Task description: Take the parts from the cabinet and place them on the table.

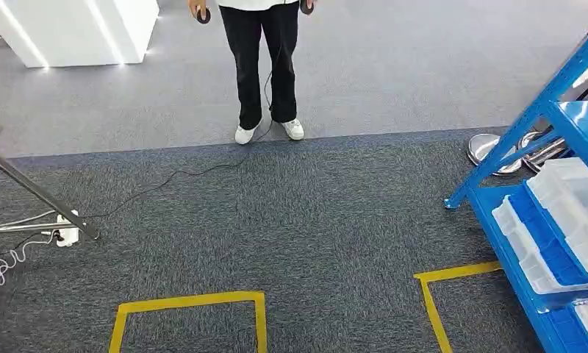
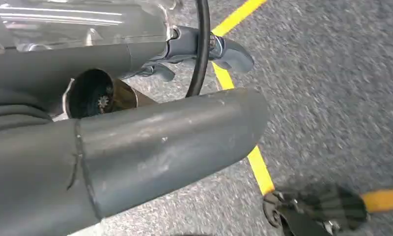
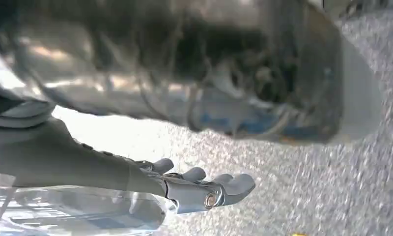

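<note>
Standing at the right, the blue cabinet [image 1: 541,110] carries clear plastic bins [image 1: 570,198]; their contents cannot be made out. Left hand [image 2: 184,54] and right hand [image 3: 194,189] hang over carpet, fingers extended, holding nothing.

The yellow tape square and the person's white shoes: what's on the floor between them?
In the head view, dark grey carpet lies between the yellow tape square and the person's white shoes, with a thin black cable trailing across it.
</note>
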{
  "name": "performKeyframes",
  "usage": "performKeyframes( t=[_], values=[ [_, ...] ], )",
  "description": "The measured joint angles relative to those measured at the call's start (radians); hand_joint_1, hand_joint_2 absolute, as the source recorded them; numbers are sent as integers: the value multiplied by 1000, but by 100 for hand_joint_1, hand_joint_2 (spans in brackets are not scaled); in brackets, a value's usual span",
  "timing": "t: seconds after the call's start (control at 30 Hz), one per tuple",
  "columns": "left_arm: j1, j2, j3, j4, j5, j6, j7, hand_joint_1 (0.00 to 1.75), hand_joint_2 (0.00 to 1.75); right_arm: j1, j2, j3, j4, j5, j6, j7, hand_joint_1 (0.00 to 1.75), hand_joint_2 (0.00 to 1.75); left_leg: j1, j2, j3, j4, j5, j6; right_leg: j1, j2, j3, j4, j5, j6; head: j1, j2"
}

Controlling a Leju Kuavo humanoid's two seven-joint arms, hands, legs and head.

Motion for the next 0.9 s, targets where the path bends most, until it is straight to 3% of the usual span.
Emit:
performKeyframes(
  t=[0.3,0.37,0.43,0.47,0.5,0.53,0.6,0.63,0.67,0.7,0.77,0.8,0.83,0.9],
  values=[
    [-1,0,1,0,-3,0,4,0,0,-2,2,5,0,4,1,0,0,0,-2,-2,0,1,0,7,-2,-1,4,-10,4,14,0,0],
    [-2,1,1,0,-3,0,4,0,0,-2,5,5,0,5,2,0,0,0,-8,-2,0,5,-2,22,-10,2,5,-19,7,33,0,0],
    [-4,0,1,0,-8,0,4,0,0,-1,5,5,0,6,3,0,0,0,-4,3,8,-14,8,31,-6,7,7,-26,11,40,0,0],
    [-4,-1,1,0,-9,0,4,0,0,-2,5,5,0,7,3,0,0,0,6,12,18,-32,20,37,-6,-19,8,-18,5,39,0,0],
    [-4,-1,1,0,-11,0,4,0,0,-2,5,5,0,7,3,0,0,0,5,15,24,-42,23,41,-3,-59,-9,23,-26,42,3,0],
    [-2,-1,2,0,-14,0,4,0,0,-4,5,5,0,7,3,0,0,0,5,21,24,-43,23,41,-5,-75,-47,97,-68,45,1,0],
    [2,0,2,0,-18,0,6,0,0,-4,5,5,0,7,4,0,0,0,5,34,24,-43,20,40,-14,-82,-127,251,-128,51,1,0],
    [3,0,2,0,-18,0,6,0,0,-3,6,5,0,8,4,0,0,0,5,40,25,-42,17,38,-22,-84,-149,289,-127,57,2,0],
    [4,0,2,0,-18,0,6,0,0,-2,6,5,0,8,4,0,0,0,7,42,27,-42,15,33,-29,-86,-141,266,-102,61,2,0],
    [4,0,2,0,-18,0,7,0,0,-1,6,5,0,8,4,0,0,0,9,43,30,-40,11,27,-35,-89,-109,202,-61,66,1,0],
    [4,0,2,0,-19,0,7,0,0,-2,5,5,0,8,4,0,0,0,17,45,36,-26,-5,7,-50,-100,-12,16,22,80,2,0],
    [3,3,2,0,-19,0,7,0,0,-3,7,5,0,9,5,0,0,0,14,45,32,-21,-12,-3,-41,-95,-7,13,-3,81,3,0],
    [3,3,2,0,-19,0,7,0,0,-3,10,5,0,9,6,0,0,0,10,45,29,-9,-20,-13,-42,-88,-8,4,0,63,0,0],
    [2,3,2,0,-19,1,7,0,0,-4,11,5,0,9,6,0,0,0,14,45,35,-17,-20,-19,-32,-88,-9,12,-9,46,0,0]
  ],
)
